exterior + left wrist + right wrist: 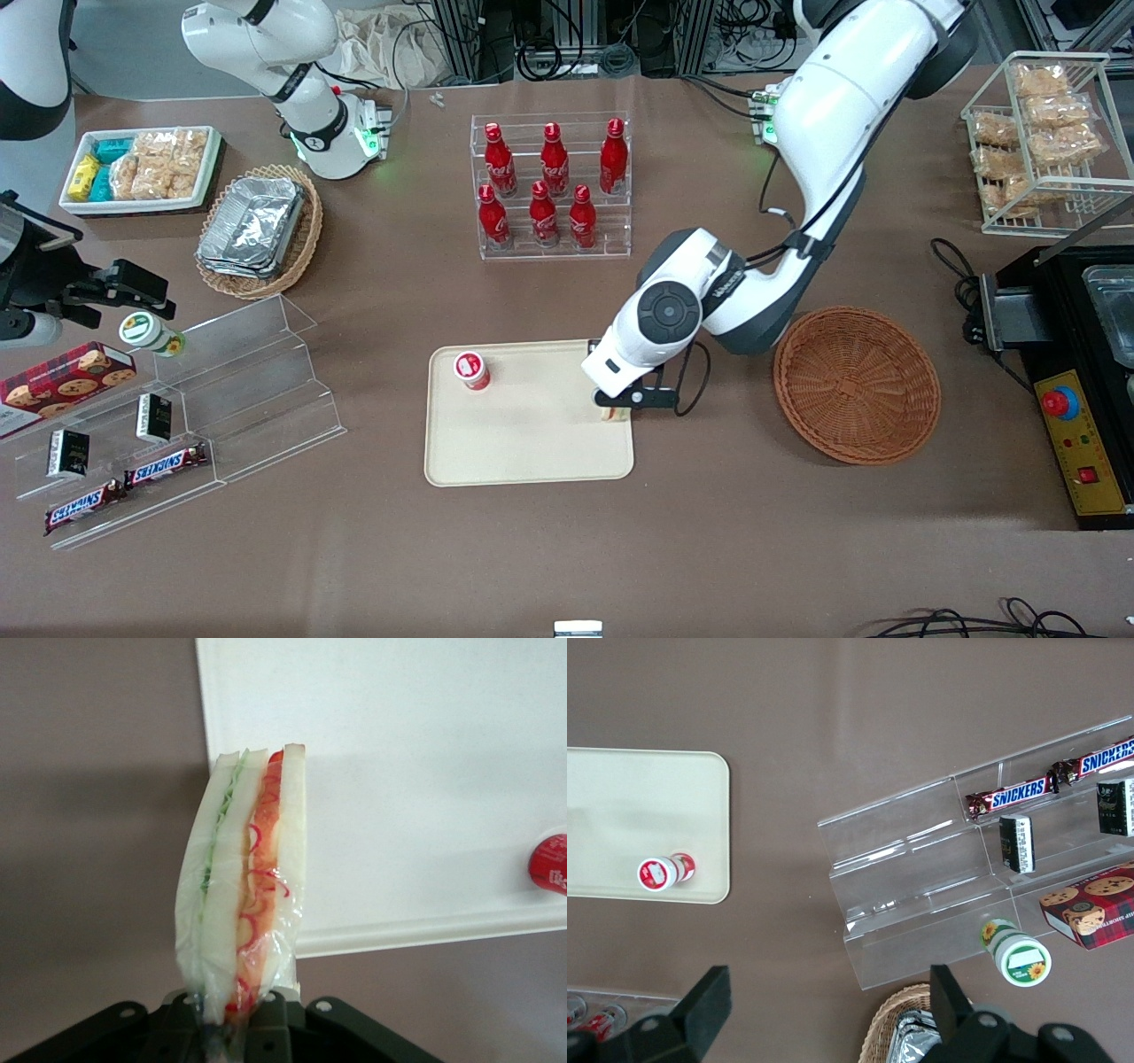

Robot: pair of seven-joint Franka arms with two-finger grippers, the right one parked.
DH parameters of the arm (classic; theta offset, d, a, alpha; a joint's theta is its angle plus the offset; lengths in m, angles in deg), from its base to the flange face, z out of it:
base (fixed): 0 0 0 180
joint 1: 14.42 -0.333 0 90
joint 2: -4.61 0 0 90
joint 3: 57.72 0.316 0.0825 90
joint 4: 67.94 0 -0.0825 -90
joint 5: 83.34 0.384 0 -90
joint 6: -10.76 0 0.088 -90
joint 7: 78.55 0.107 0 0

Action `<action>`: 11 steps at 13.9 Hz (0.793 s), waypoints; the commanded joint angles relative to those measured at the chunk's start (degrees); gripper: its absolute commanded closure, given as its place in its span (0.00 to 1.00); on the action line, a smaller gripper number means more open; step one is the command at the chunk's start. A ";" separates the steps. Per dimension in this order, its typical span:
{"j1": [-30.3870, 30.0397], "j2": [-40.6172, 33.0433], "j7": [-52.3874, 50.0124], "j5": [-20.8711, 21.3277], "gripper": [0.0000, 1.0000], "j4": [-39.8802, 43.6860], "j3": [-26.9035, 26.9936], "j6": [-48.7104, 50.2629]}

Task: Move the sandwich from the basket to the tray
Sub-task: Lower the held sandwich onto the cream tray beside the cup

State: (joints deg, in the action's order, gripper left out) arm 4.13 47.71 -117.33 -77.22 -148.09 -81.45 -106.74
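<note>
The brown counter point(709, 532) carries everything. On it the cream tray point(523, 443) lies near the middle, and the round reddish-brown wicker basket point(858, 385) sits at about three o'clock from the tray, a little apart from it. The basket shows bare weave and holds nothing, so the pick-up half of the job looks finished.

The white left arm point(824, 115) reaches down from twelve o'clock and ends over the tray's three-o'clock edge. A small red bottle with a white cap point(471, 369) lies on the tray near its ten-o'clock corner, well apart from the arm's end.

The claw point(232, 1014) is pinching the wrapped sandwich point(246, 895) by one end. The wedge hangs from it with its green and orange-red filling layers showing between pale bread. In the wrist view the sandwich straddles the tray's rim, part over cream plastic and part over bare counter. Whether it touches the tray I cannot tell.

What remains, as I judge it, is a short shift toward the tray's middle, a lowering, and the release.
</note>
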 commanded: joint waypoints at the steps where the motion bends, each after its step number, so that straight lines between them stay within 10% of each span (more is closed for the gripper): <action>1: 2.02 3.83 -4.09 4.50 1.00 2.64 0.62 -1.85; 7: 3.34 5.95 -7.71 7.59 1.00 2.99 0.62 -4.84; 8: 3.34 5.95 -8.58 7.59 0.81 2.99 0.62 -4.84; 10: 3.34 6.04 -10.17 7.68 0.01 2.73 0.62 -5.45; 11: 3.34 5.95 -10.17 7.68 0.00 2.64 0.62 -5.54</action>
State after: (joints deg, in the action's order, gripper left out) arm 6.57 52.81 -125.35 -70.92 -146.90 -81.31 -111.58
